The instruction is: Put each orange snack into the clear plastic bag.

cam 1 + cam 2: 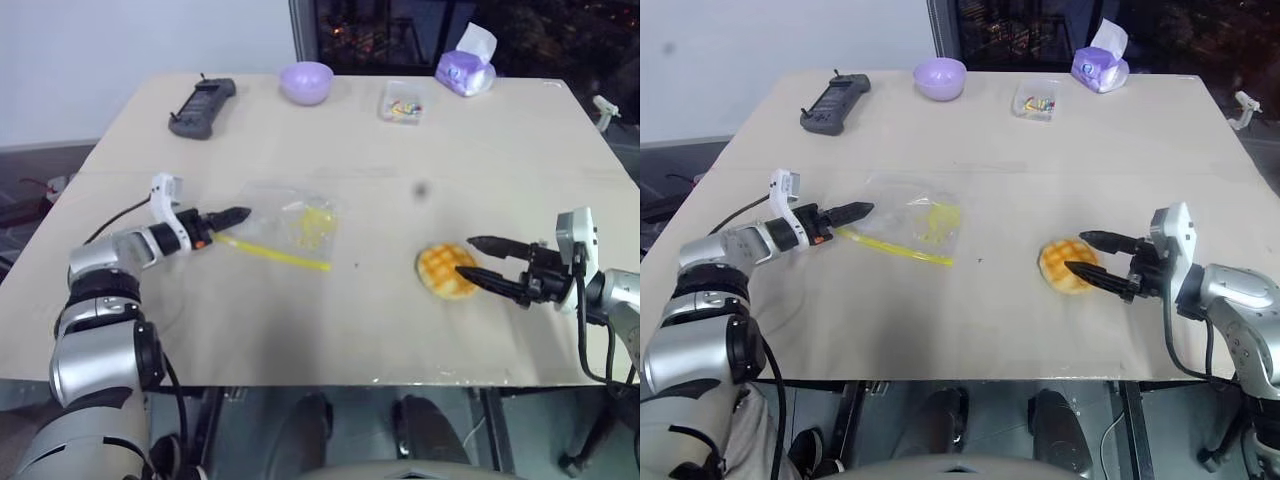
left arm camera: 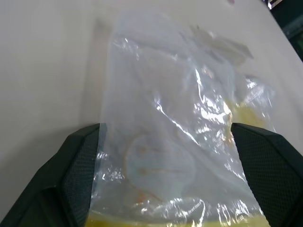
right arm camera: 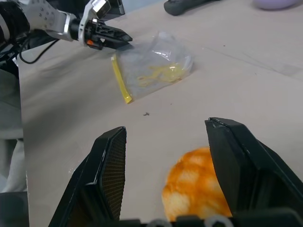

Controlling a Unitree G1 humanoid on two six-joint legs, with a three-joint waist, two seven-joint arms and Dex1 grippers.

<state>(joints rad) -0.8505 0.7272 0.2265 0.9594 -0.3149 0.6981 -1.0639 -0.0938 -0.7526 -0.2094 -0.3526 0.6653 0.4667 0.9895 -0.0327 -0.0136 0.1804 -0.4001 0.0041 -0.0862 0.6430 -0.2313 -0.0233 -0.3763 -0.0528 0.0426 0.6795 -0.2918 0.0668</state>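
Observation:
The orange snack [image 1: 443, 270], a round bun with a grid-scored top, rests on the table at the right. My right gripper [image 1: 466, 256] is open, its two fingers raised over the bun's right side; in the right wrist view the bun [image 3: 199, 189] lies between the fingers with a gap on one side. The clear plastic bag [image 1: 290, 222] lies flat at centre left, its yellow seal strip [image 1: 275, 255] toward the front. My left gripper [image 1: 238, 215] is open at the bag's left edge, and in the left wrist view the bag [image 2: 180, 118] spreads between its fingers [image 2: 83, 161].
Along the far edge stand a lilac bowl [image 1: 306, 82], a black handheld controller [image 1: 203, 106], a small clear box of colourful bits [image 1: 402, 102] and a purple tissue pack [image 1: 466, 68]. The table's front edge [image 1: 300, 380] is close to me.

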